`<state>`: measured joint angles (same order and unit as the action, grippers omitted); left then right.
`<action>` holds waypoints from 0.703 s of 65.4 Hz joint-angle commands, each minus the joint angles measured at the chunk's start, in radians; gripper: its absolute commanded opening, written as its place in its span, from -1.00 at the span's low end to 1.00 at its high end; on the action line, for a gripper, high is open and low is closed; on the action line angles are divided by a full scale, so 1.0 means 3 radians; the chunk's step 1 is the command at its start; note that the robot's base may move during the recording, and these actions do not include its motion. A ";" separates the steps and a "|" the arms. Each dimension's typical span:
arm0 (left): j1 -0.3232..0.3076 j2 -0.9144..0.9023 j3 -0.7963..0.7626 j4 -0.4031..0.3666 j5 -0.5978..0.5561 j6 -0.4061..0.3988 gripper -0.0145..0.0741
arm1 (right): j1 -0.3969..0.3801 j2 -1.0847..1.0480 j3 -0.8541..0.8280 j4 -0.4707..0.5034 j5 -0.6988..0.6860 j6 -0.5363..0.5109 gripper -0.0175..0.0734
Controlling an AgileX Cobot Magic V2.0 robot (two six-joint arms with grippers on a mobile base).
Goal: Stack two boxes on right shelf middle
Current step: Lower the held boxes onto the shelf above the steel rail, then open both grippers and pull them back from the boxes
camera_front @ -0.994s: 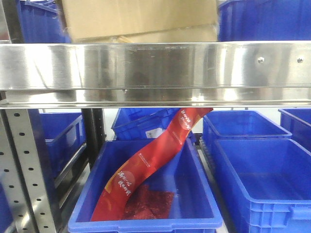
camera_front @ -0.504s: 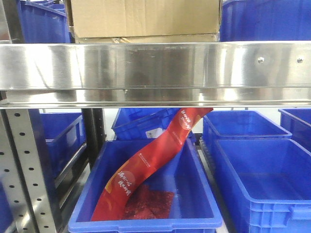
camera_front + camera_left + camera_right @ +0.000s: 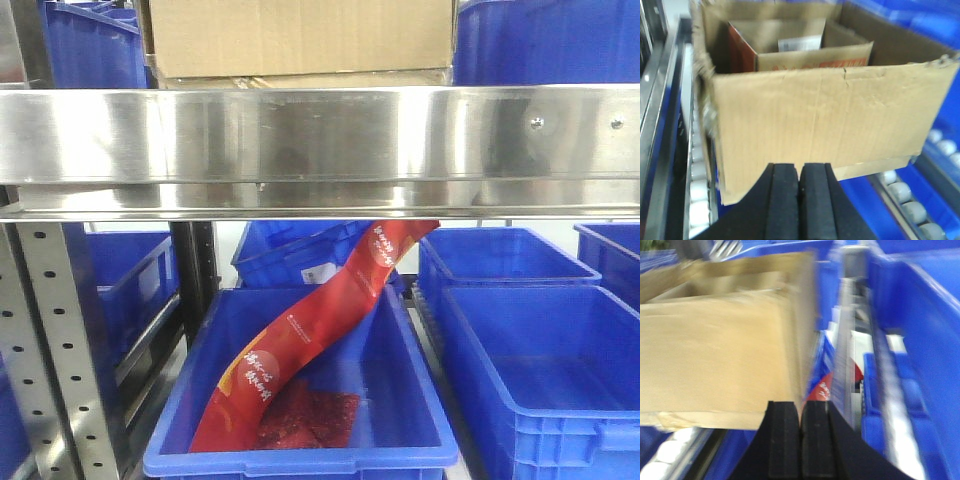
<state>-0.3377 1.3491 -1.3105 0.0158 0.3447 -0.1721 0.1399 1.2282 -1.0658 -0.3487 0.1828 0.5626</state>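
On the steel shelf [image 3: 320,140], a tall brown cardboard box [image 3: 300,35] rests squarely on a flatter box, which shows only as a thin strip [image 3: 300,79] under it. In the left wrist view the tall box [image 3: 820,120] is open-topped with a smaller red-printed carton [image 3: 800,55] inside. The flat box's edge [image 3: 875,167] peeks out below. My left gripper [image 3: 799,172] is shut and empty, just in front of the box's face. My right gripper [image 3: 801,410] is also shut and empty. It sits by the near right corner of the box [image 3: 715,350]. That view is blurred.
Blue plastic bins [image 3: 545,40] flank the boxes on the shelf. White rollers [image 3: 700,195] line the shelf bed. Below the beam, more blue bins [image 3: 540,370] stand; one [image 3: 300,455] holds a red banner [image 3: 310,335]. A hole-punched upright [image 3: 60,340] rises at the left.
The tall box was tilted a second ago. It has settled level on the flat box. The front view has shifted very slightly.
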 commanded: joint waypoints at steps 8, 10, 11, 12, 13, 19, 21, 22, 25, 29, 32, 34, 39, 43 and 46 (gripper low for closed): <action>0.0111 -0.0640 0.0912 -0.0113 -0.0615 0.0019 -0.88 | -0.0306 -0.0526 0.0579 0.0073 -0.0316 0.0016 -0.98; 0.0157 -0.0750 0.1055 -0.0130 -0.0667 0.0019 -0.88 | -0.0364 -0.0617 0.0676 0.0073 -0.0316 0.0016 -0.98; 0.0188 -0.0818 0.1142 -0.0130 -0.0701 0.0019 -0.88 | -0.0387 -0.0654 0.0716 0.0073 -0.0322 0.0016 -0.98; 0.0210 -0.0863 0.1198 -0.0130 -0.0722 0.0019 -0.88 | -0.0413 -0.0691 0.0756 0.0066 -0.0329 0.0016 -0.98; 0.0232 -0.0908 0.1253 -0.0130 -0.0745 0.0019 -0.88 | -0.0454 -0.0744 0.0815 0.0066 -0.0343 0.0016 -0.98; 0.0432 -0.1246 0.1627 -0.0130 -0.0883 0.0019 -0.88 | -0.0672 -0.0989 0.1125 0.0005 -0.0493 0.0016 -0.98; 0.0496 -0.1361 0.1746 -0.0130 -0.0900 0.0019 -0.88 | -0.0722 -0.1058 0.1201 -0.0031 -0.0536 0.0016 -0.98; 0.0520 -0.1406 0.1810 -0.0130 -0.0899 0.0019 -0.88 | -0.0744 -0.1092 0.1238 -0.0035 -0.0554 0.0016 -0.98; 0.0585 -0.1542 0.1927 -0.0130 -0.0901 0.0019 -0.88 | -0.0797 -0.1231 0.1349 -0.0035 -0.0609 0.0016 -0.98; 0.0648 -0.1742 0.2073 -0.0130 -0.0849 0.0019 -0.88 | -0.0819 -0.1377 0.1436 -0.0035 -0.0546 0.0016 -0.98; 0.0680 -0.1908 0.2166 -0.0130 -0.0835 0.0019 -0.88 | -0.0819 -0.1475 0.1465 -0.0035 -0.0475 0.0016 -0.98; 0.0680 -0.1979 0.2222 -0.0130 -0.0835 0.0019 -0.88 | -0.0819 -0.1550 0.1465 -0.0035 -0.0447 0.0016 -0.98; 0.0680 -0.2159 0.2303 -0.0130 -0.0841 0.0019 -0.88 | -0.0819 -0.1657 0.1465 -0.0035 -0.0491 0.0016 -0.98; 0.0680 -0.2278 0.2333 -0.0130 -0.0848 0.0019 -0.88 | -0.0819 -0.1740 0.1465 -0.0035 -0.0505 0.0016 -0.98; 0.0680 -0.2356 0.2333 -0.0130 -0.0858 0.0019 -0.88 | -0.0819 -0.1786 0.1465 -0.0035 -0.0540 0.0016 -0.98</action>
<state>-0.1395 0.6865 -0.6154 -0.0155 0.1065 -0.1681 -0.0998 0.7212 -0.6277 -0.3476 0.0529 0.5670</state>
